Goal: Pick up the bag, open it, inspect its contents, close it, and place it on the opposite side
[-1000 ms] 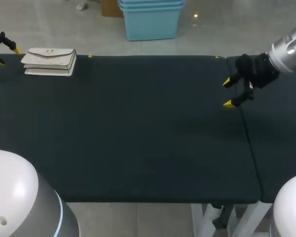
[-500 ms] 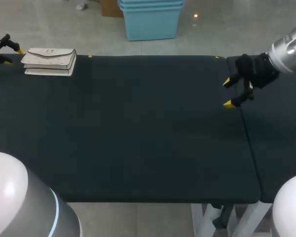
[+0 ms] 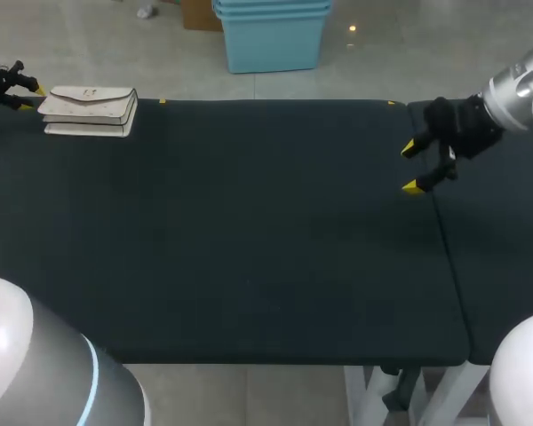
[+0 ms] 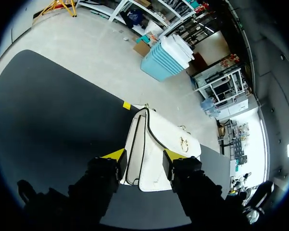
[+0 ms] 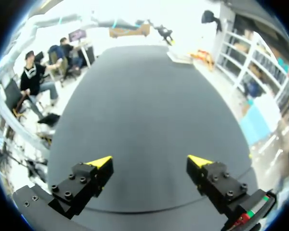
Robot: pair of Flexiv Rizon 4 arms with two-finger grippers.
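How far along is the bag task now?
Nothing finished: the bag lies closed at the table's far left corner. In hand: the left gripper is at its end; grip unclear. Left: lifting, opening, inspecting, closing, placing it by the open right gripper.

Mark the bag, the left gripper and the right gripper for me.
bag (image 3: pixel 91 111): head view, middle of its top face.
left gripper (image 4: pixel 143 156): left wrist view, its midpoint, at the bag's end.
right gripper (image 3: pixel 410 167): head view, midway between its yellow tips.

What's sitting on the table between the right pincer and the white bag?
Nothing: in the head view, only bare dark table stretches from the right pincer to the bag.
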